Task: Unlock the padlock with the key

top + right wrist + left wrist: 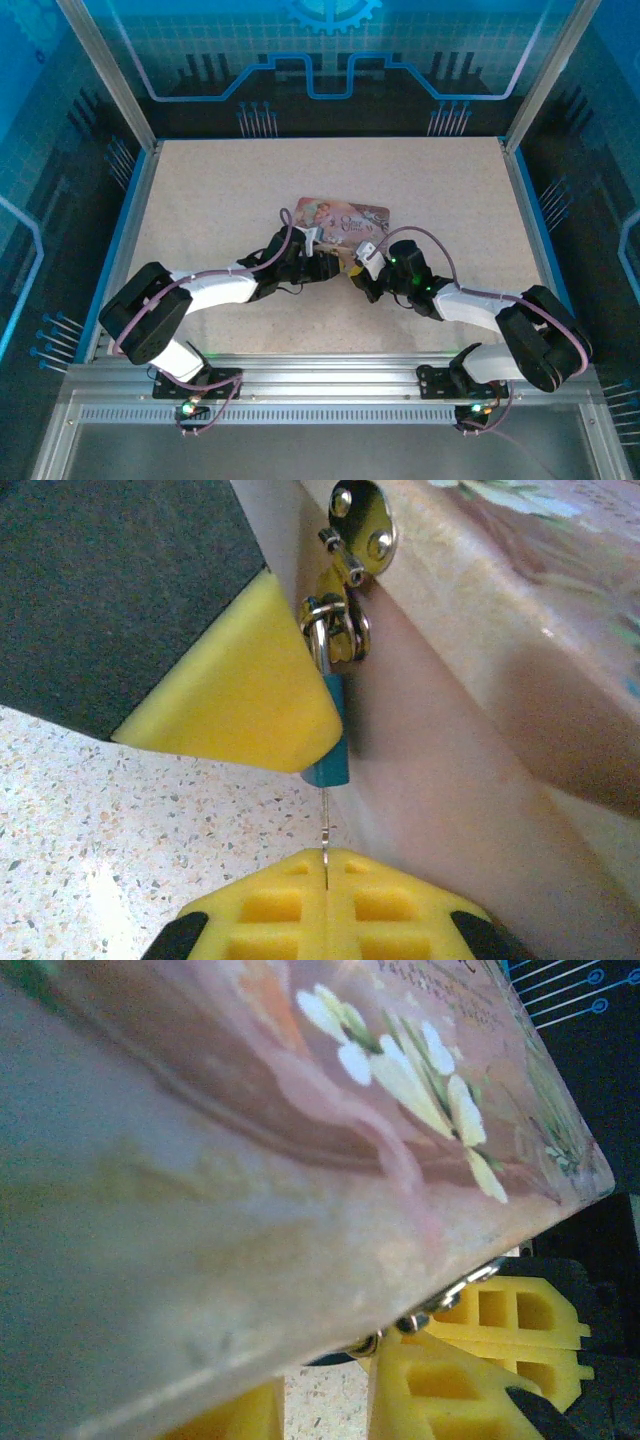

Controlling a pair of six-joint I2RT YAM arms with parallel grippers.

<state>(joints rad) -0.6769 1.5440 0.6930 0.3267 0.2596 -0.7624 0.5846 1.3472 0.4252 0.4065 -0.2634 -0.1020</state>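
Right gripper (325,868) clamped on key (325,825); blade points dead ahead, tip meeting padlock (330,752). Left gripper (328,262) grip: can't tell.

Matt yellow plastic is seen on the pads (300,872); a thin bare-metal key (325,825) is held between them, and a glossy printed tin (470,710) lies beside them.

Pale beige table (220,200) with fine dark speckles, blue trim along its left and right edges, silver aluminium rail (320,372) across the near edge, pink illustrated tin (345,214) resting on it near the middle.
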